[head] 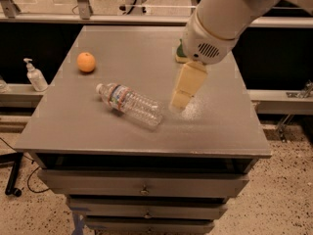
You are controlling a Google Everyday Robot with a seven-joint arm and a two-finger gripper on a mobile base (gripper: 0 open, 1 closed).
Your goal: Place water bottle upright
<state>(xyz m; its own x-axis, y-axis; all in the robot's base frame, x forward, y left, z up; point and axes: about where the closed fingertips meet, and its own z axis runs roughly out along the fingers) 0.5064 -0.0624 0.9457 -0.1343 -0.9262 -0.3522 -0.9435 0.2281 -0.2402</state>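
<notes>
Water bottle: the water bottle [131, 104] lies on its side near the middle of the worktop [88, 131], white cap toward the far left, base toward the near right.
Gripper: the gripper [179, 101] hangs tip-down just beside the bottle's base end, on its right, apart from it.
Grip state: I cannot tell whether it is released or clenched; the bottle is not in it.
Why there: my guess is that it is lining up for a grasp, coming at the base end where the ribbed body is widest.
Step in hand: approach; nothing is lifted yet.
Orange: the orange [86, 62] sits well clear, far left.
Risk: a nudge would likely set the round bottle rolling.
</notes>
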